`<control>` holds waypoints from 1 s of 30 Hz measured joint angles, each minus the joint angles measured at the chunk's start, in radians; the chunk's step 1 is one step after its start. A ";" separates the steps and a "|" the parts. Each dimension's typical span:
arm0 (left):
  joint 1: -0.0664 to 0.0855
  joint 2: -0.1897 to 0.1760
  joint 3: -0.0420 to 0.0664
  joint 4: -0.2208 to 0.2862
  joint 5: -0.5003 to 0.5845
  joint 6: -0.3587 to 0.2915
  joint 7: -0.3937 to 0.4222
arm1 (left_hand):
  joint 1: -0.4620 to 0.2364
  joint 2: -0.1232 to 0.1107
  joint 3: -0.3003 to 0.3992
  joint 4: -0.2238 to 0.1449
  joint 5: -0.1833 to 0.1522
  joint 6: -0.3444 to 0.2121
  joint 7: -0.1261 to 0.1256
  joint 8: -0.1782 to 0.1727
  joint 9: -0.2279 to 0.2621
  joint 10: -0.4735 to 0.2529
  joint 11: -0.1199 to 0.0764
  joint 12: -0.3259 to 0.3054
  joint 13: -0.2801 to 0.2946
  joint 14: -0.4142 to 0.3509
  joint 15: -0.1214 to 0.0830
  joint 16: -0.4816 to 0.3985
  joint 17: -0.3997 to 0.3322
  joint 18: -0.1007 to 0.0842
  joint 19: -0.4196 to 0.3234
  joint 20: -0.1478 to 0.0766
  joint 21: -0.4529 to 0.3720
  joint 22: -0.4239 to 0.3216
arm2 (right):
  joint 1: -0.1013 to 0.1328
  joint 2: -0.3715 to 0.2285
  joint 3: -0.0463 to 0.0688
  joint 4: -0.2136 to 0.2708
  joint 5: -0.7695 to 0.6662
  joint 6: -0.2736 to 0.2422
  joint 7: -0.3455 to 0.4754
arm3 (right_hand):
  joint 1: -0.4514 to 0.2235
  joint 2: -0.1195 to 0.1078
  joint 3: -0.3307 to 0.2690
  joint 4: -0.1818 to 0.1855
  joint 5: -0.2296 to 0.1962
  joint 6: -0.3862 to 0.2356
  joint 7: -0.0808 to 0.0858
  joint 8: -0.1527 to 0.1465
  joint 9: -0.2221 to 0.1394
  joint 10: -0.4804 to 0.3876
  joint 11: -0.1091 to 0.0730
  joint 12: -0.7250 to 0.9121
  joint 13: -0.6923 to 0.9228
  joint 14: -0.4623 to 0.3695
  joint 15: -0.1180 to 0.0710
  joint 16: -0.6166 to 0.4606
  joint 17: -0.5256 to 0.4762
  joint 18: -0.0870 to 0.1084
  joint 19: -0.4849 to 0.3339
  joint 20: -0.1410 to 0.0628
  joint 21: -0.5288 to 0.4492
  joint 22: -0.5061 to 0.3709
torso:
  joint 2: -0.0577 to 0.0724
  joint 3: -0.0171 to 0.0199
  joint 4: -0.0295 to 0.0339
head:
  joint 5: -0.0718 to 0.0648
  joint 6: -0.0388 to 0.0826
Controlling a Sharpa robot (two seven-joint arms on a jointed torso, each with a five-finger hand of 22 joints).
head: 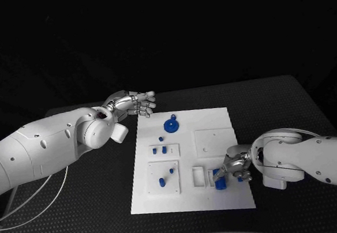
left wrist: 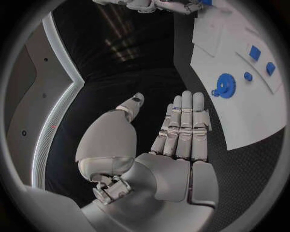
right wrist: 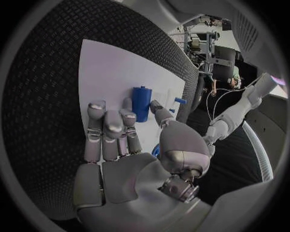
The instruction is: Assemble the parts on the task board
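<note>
Right hand point(head: 235, 166) sits low at the task board's point(head: 211, 123) near right corner, fingers and thumb closing on a sideways blue cylinder point(right wrist: 141, 102) though a firm grasp I cannot tell, while the left hand point(head: 131, 103) hovers released off the far left corner.

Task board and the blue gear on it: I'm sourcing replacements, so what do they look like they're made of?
Task board: probably matte white plastic, flat with raised plates and no glare. Blue gear: likely moulded or printed plastic, uniformly blue and dull. Neither is certain from looks alone.
</note>
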 measured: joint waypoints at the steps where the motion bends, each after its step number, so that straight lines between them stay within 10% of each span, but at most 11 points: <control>1: 0.000 0.000 0.000 0.000 0.000 0.000 0.000 | 0.000 0.000 0.000 0.000 0.000 0.000 0.000 0.000 0.000 0.000 0.000 0.000 0.000 0.000 0.000 0.000 0.000 0.000 0.000 0.000 0.000 0.000 | 0.000 0.001 0.000 0.000 -0.003 0.000 -0.001 | 0.000 0.000 0.002 -0.002 0.000 0.001 0.001 0.000 0.000 0.000 0.000 0.000 0.000 0.001 0.001 0.000 0.001 0.000 0.000 0.000 0.000 0.000 | 0.000 -0.0001 0.0000 | 0.000 -0.001; 23: 0.000 -0.005 0.000 0.010 -0.015 0.003 -0.013 | 0.000 0.000 0.000 0.005 0.000 0.000 0.000 0.000 0.001 0.000 0.000 0.000 0.000 0.000 0.000 0.000 0.002 0.000 0.000 0.000 0.004 0.000 | 0.001 0.024 -0.005 0.000 -0.050 -0.021 -0.040 | 0.014 -0.041 0.041 -0.054 -0.047 0.027 -0.013 0.020 0.000 0.018 -0.004 -0.016 0.017 0.009 0.001 0.000 0.004 -0.009 -0.002 0.002 0.004 0.000 | 0.001 -0.0008 -0.0001 | -0.001 -0.009; 27: 0.000 -0.006 0.000 0.010 -0.017 0.003 -0.015 | 0.000 0.000 0.000 0.005 0.000 0.000 0.000 0.000 0.001 0.000 0.000 0.000 0.000 0.000 0.000 0.000 0.002 0.000 0.000 0.000 0.004 0.000 | 0.000 0.024 -0.005 0.004 -0.054 -0.029 -0.044 | 0.096 -0.085 0.204 -0.009 -0.157 0.043 -0.010 0.020 -0.007 0.028 -0.011 -0.026 0.021 0.016 -0.002 0.000 0.004 -0.009 0.006 0.009 0.008 0.000 | 0.001 -0.0008 -0.0003 | -0.001 -0.010; 30: 0.000 -0.007 0.000 0.011 -0.019 0.003 -0.016 | 0.000 0.000 0.000 0.005 0.000 0.000 0.000 0.000 0.001 0.000 0.000 0.000 0.000 0.000 0.000 0.000 0.002 0.000 0.000 0.000 0.004 0.000 | -0.001 0.019 -0.005 0.009 -0.054 -0.036 -0.044 | 0.118 -0.106 0.277 0.033 -0.163 0.049 -0.011 0.019 -0.009 0.028 -0.011 -0.030 0.026 0.018 -0.001 0.000 0.004 -0.009 0.011 0.015 0.012 0.000 | 0.001 -0.0008 -0.0003 | -0.001 -0.010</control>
